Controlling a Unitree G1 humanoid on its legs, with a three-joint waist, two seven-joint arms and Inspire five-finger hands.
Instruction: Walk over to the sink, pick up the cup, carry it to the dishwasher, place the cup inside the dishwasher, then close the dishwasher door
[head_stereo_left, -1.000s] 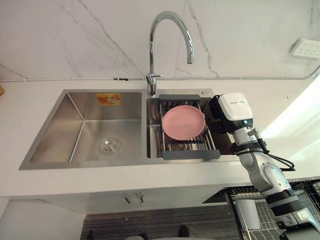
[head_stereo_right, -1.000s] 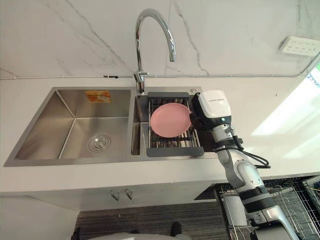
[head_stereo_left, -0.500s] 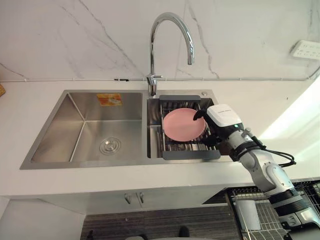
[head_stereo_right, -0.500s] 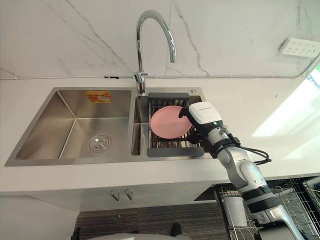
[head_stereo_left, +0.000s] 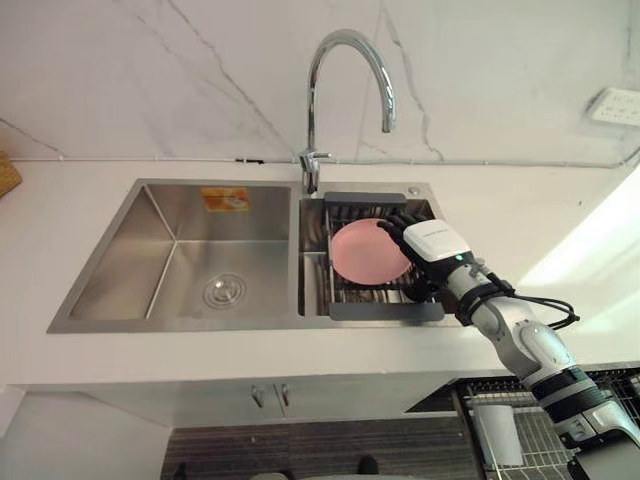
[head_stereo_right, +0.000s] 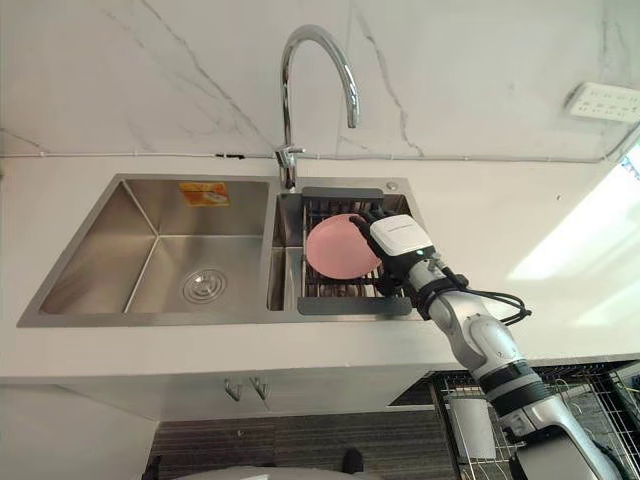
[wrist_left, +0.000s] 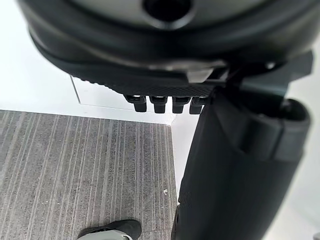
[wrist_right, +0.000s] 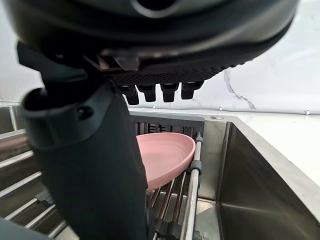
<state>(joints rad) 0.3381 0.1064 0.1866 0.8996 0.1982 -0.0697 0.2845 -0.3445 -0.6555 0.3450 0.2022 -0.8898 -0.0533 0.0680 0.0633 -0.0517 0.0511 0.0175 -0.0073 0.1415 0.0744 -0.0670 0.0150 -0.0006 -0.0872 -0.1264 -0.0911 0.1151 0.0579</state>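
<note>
My right hand (head_stereo_left: 430, 245) is stretched out over the right half of the sink (head_stereo_left: 175, 250), above the dark rack (head_stereo_left: 385, 311) that sits in that basin. I see no cup here. What lies on the rack is a pink bowl (head_stereo_left: 365, 250), and it is just beside the hand, on its thumb side.

In the right wrist view the fingers (wrist_right: 169, 92) are straight in a row above the bowl's rim, and the thumb (wrist_right: 90, 165) stands apart from them, close to the bowl's side. So the hand is wide and not closed round anything. I cannot tell if the thumb already touches the bowl. The bowl leans a little on the bars of the rack.

The tap (head_stereo_left: 345, 45) rises behind the hand, past the fingertips, and curves over the rack. The big empty-looking basin with the drain is on the far side of the bowl from the hand. A wire basket (head_stereo_left: 520, 420) shows low under the counter (head_stereo_left: 520, 210), below my right arm.

My left hand (wrist_left: 170, 80) hangs down over a grey striped floor (wrist_left: 75, 165), its fingers straight, holding nothing.
</note>
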